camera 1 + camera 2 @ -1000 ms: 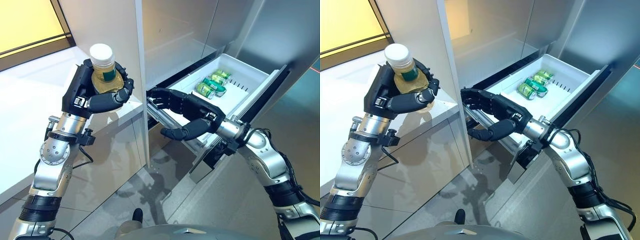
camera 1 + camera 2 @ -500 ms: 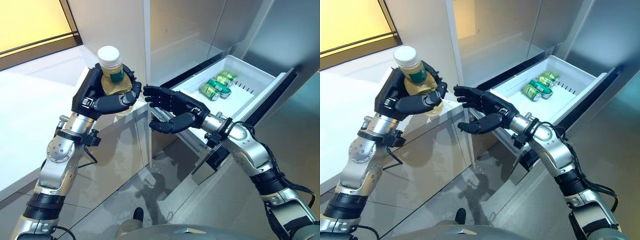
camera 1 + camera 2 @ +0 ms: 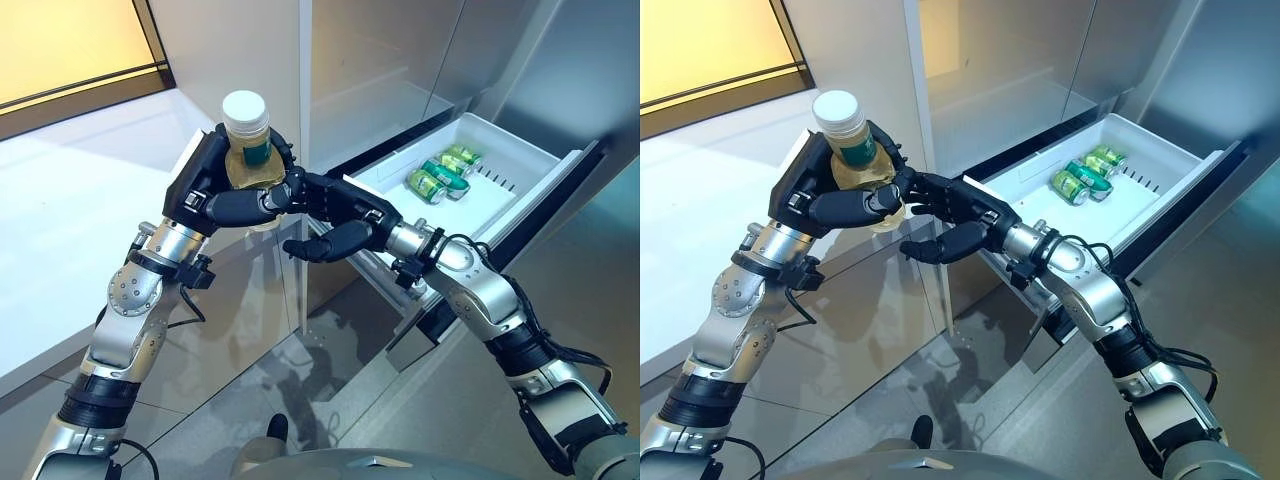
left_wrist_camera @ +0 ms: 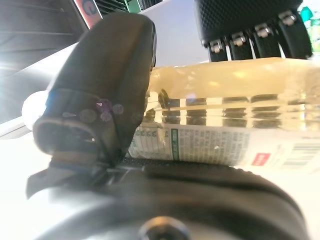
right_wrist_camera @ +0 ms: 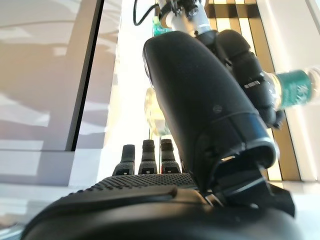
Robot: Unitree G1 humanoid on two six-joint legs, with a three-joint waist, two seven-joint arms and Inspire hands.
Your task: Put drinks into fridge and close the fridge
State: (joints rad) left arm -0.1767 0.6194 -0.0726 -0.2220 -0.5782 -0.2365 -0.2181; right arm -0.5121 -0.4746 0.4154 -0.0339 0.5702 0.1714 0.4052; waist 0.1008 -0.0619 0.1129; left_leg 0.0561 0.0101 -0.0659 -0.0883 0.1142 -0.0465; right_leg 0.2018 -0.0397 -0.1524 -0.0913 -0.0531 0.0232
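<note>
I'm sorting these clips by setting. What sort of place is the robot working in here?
Probably a kitchen or kitchen showroom: a steel fridge with its white drawer pulled open, green cans lying inside, beside a pale counter. The left hand holds a drink bottle.

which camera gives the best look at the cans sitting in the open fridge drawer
The left eye view: the green cans lie in full sight in the white drawer. The right eye view shows them about as well. The left wrist view catches only green scraps at its edge, and the right wrist view shows none.
</note>
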